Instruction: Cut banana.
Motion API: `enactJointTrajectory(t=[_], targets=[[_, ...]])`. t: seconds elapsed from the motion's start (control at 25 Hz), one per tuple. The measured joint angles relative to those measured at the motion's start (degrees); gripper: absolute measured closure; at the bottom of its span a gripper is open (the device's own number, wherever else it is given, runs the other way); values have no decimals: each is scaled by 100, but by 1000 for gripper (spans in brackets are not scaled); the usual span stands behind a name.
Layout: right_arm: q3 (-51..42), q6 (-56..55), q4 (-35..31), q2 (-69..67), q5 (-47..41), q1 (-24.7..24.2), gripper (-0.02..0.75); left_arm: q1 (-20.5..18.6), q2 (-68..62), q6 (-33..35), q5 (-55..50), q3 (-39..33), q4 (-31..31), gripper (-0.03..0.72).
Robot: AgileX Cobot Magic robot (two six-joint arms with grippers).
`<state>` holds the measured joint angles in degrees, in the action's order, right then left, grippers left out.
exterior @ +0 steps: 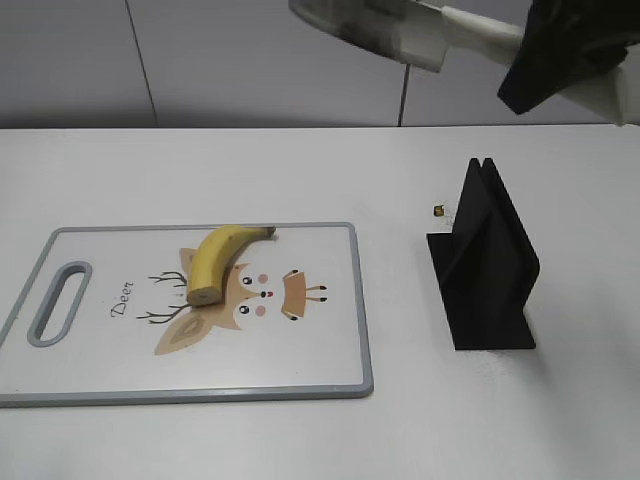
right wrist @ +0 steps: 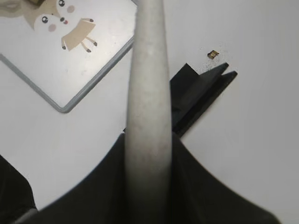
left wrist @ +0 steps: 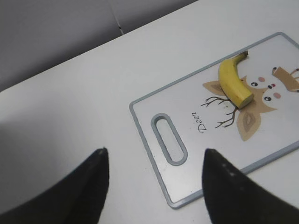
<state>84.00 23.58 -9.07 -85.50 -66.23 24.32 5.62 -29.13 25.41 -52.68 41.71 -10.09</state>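
While our right gripper [right wrist: 148, 154] clamps the white knife [exterior: 375, 30] high above the table, our left gripper [left wrist: 154, 186] gapes wide and empty, near the cutting board's [left wrist: 154, 154] handle end, apart from the banana [exterior: 215, 262].

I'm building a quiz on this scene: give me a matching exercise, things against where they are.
Things:
1. banana
2. knife
3. black stand
4. left hand

Places:
A. on the bare table, right of the cutting board
B. open, raised near the board's handle end
C. on the board's deer picture
D. held in the air by the right hand

Pairs: 1-C, 2-D, 3-A, 4-B
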Motion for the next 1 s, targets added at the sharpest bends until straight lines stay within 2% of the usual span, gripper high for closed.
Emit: enactJointTrajectory(t=[0.2,0.52,0.72,1.0], targets=[[406,986,-123,-541,-24,0,579,0,-1459,1506,17,764,-514,72],[814,2513,-586,-1362,-65,19,579,0,-3628,3291,-1162,2676,-1518,84],[827,3191,-864,-1773,-59,22,579,72,-4606,3887,-1480,3432,-1548,100],[879,3605,-770,-2143,-42,261,579,964,-5473,4090,-1416,3655,-750,100]])
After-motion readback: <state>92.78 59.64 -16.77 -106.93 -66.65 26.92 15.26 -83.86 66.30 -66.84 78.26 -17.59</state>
